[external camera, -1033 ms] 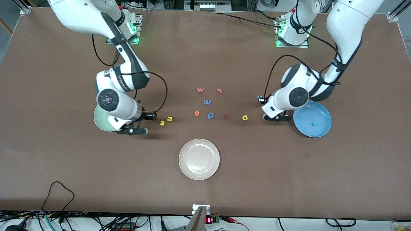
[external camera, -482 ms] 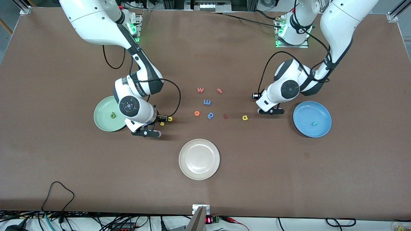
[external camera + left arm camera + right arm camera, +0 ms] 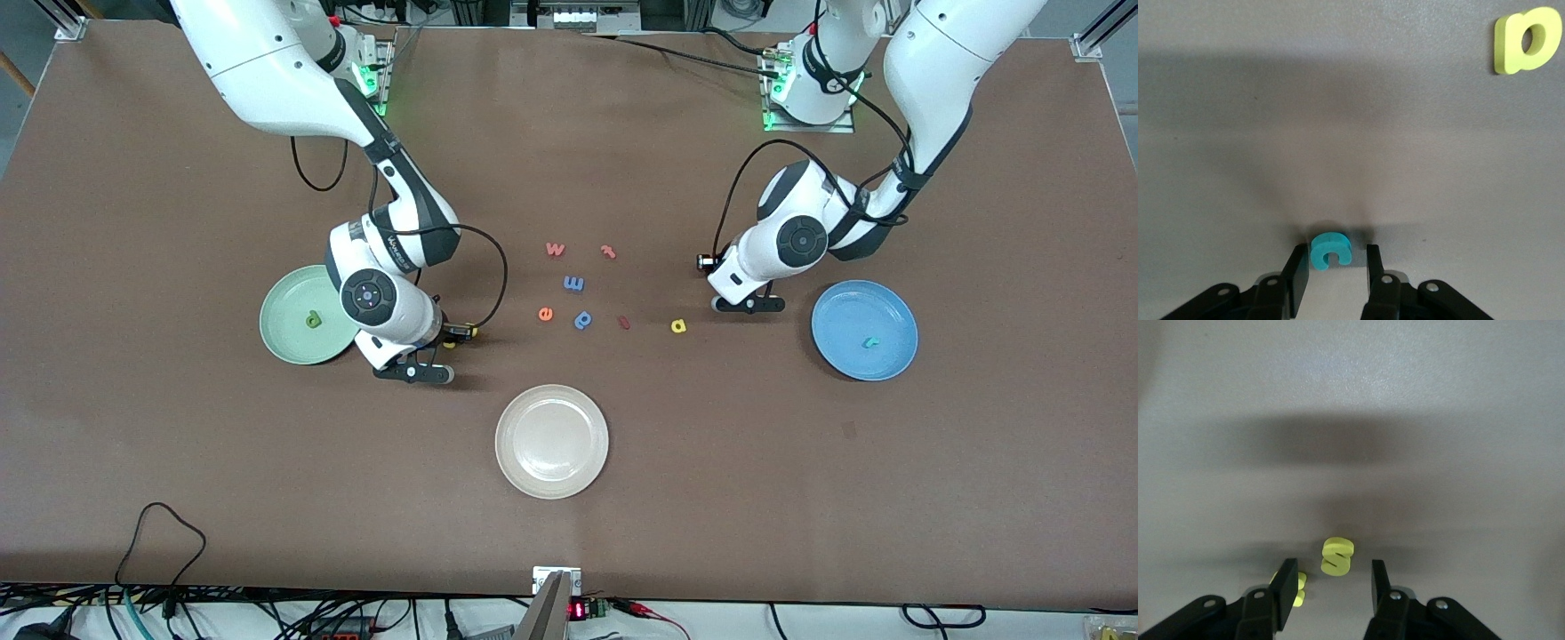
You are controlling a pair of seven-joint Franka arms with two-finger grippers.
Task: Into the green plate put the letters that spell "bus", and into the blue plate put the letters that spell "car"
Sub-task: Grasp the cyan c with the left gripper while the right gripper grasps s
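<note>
The green plate (image 3: pixel 283 342) holds the dark green b (image 3: pixel 312 320). The blue plate (image 3: pixel 889 364) holds the teal r (image 3: pixel 870 340). My right gripper (image 3: pixel 455 336) is low over the table between the green plate and the loose letters. It is open (image 3: pixel 1332 565), with the yellow s (image 3: pixel 1337 557) between its fingers. The yellow u (image 3: pixel 1297 588) lies half hidden by one finger. My left gripper (image 3: pixel 707 263) is down at the table and open (image 3: pixel 1335 252). The teal c (image 3: pixel 1330 250) sits between its fingers, close against one and apart from the other. The yellow a (image 3: pixel 678 326) lies nearby (image 3: pixel 1528 40).
A cream-white plate (image 3: pixel 551 442) sits nearer the front camera, mid-table. Loose letters lie between the arms: salmon w (image 3: pixel 555 249), red letter (image 3: pixel 608 252), blue m (image 3: pixel 573 284), orange e (image 3: pixel 546 314), blue p (image 3: pixel 583 319), dark red piece (image 3: pixel 624 323).
My right gripper left the green plate, uncovering the b, reached the s and u, and its fingers narrowed. My left arm swung off the blue plate's edge toward the c.
</note>
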